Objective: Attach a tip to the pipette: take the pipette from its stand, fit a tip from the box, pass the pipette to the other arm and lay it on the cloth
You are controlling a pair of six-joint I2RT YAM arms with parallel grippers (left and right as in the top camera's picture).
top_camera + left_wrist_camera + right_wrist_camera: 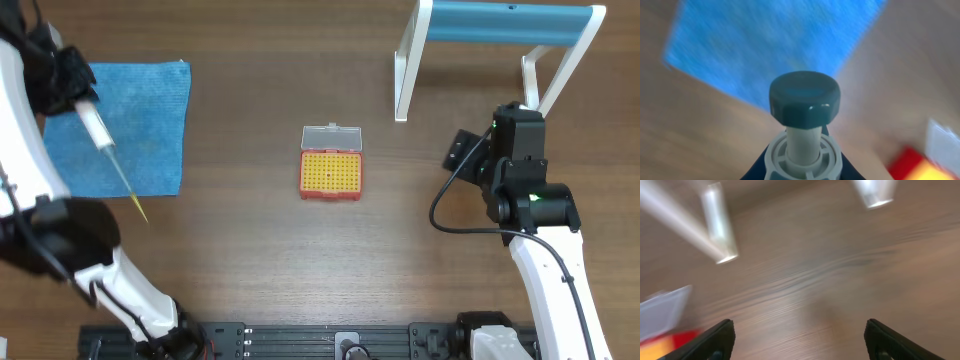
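Observation:
My left gripper point(68, 82) is shut on the pipette point(97, 128), holding it over the blue cloth point(140, 110) at the far left. The pipette slants down toward the table's front, and its yellow tip point(137, 207) pokes past the cloth's near edge. In the left wrist view the dark green plunger button point(805, 97) stands close up, with the cloth point(775, 45) beneath. The tip box point(331, 172), red with yellow tips and its clear lid open, sits mid-table. My right gripper point(799, 330) is open with nothing in it, above bare wood near the stand point(500, 25).
The white-legged stand with its blue top bar occupies the back right; two of its legs point(717, 227) are in the right wrist view. The tip box point(665, 325) shows at that view's edge. Bare wooden table lies between the cloth and the box.

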